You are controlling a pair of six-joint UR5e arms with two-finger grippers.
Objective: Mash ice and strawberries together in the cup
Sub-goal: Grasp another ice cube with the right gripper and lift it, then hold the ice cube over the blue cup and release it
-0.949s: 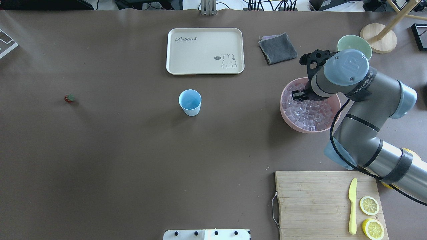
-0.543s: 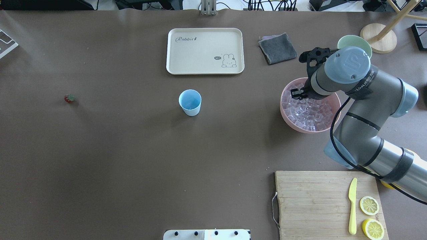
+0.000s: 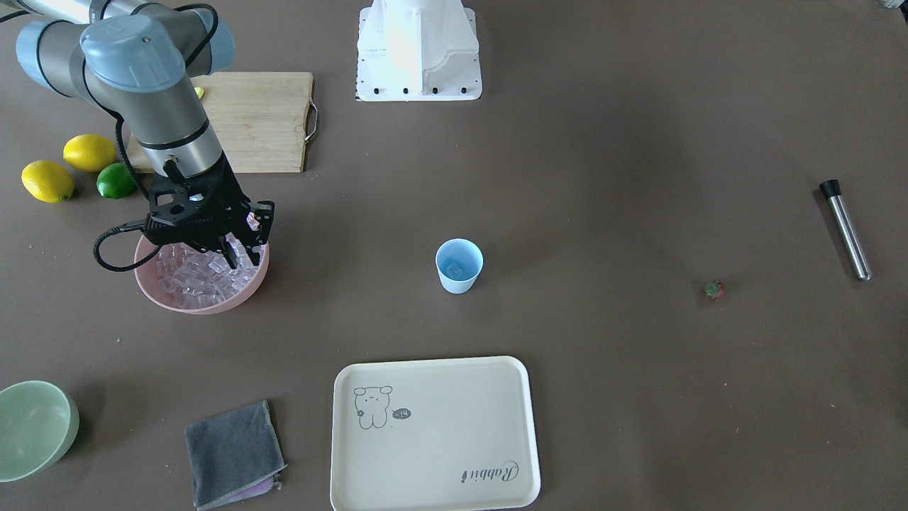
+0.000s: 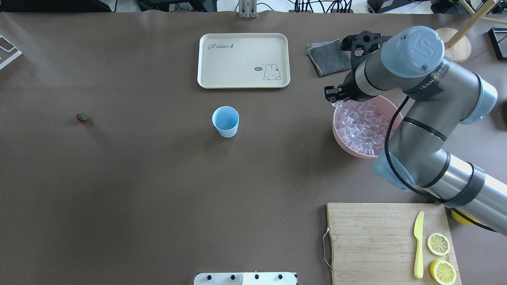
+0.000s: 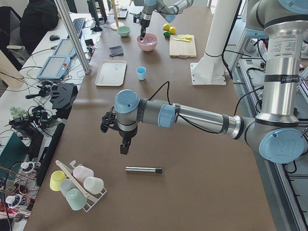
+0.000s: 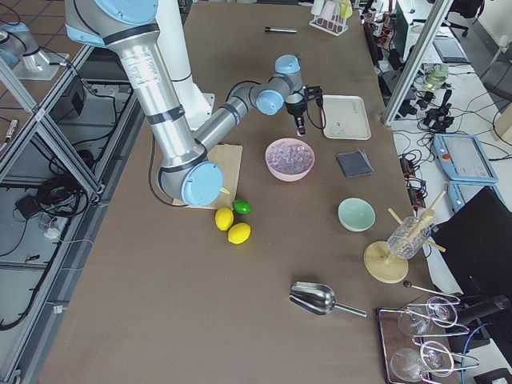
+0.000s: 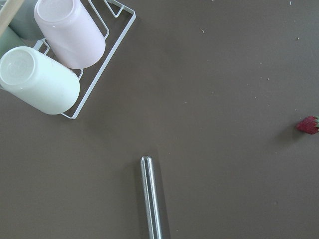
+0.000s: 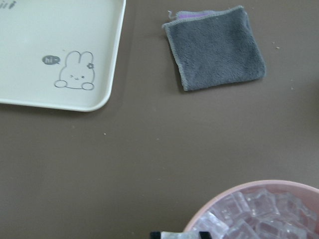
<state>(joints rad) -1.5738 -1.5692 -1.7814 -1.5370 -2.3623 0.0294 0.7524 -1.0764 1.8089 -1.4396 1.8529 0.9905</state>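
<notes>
Ice (image 4: 364, 126), glossy clear cubes, filled a round pink bowl (image 4: 344, 147) well apart from the tapered, light blue plastic cup (image 4: 225, 121). The right tool (image 4: 335, 99) hung over the bowl's cup-side rim, pinching one cube. The small red strawberry (image 4: 82, 116) lay far off on the cup's opposite side. Whether the left tool (image 5: 124, 148) was open could not be told.
</notes>
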